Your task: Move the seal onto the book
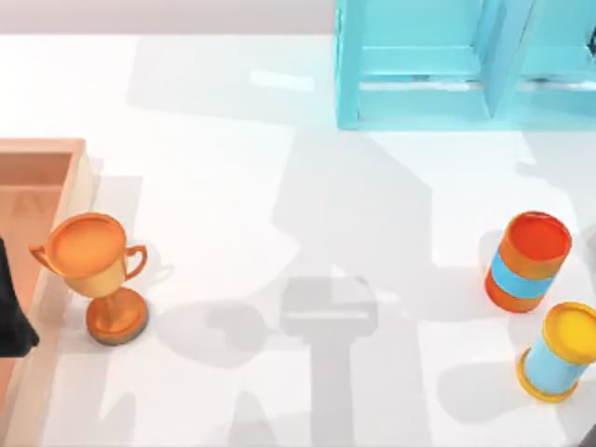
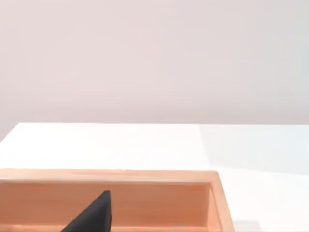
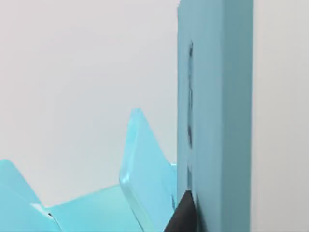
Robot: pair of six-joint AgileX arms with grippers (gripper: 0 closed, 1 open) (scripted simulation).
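Seen from above, my left arm (image 1: 11, 312) sits at the far left edge of the white counter (image 1: 279, 186), a dark shape over the shallow wooden tray (image 1: 74, 177) that lies along that edge. In the left wrist view the left gripper (image 2: 91, 220) shows as one dark tip above the tray's pale orange floor, with the tray's rim and the bare counter beyond it; whether the fingers are wide or narrow I cannot tell. Just right of the tray stands an orange-gold trophy cup (image 1: 93, 270), upright on its round base, its two handles out to the sides and its near handle close beside the tray wall. The middle of the counter carries soft grey shadows. At the far edge, right of centre, a light turquoise shelf unit (image 1: 419, 84) stands with upright dividers. Near the right edge an orange cylinder with a blue band (image 1: 526, 263) stands well apart from the trophy, and just beside it, nearer the camera, is a light blue cylinder with a yellow top (image 1: 562, 352). In the right wrist view the right gripper (image 3: 183, 215) shows as a dark tip lying against the face of an upright teal-blue slab (image 3: 215, 116), darker than the turquoise panels behind it; I cannot tell whether that slab is the book, nor how the fingers stand. Where the seal stands I cannot tell.
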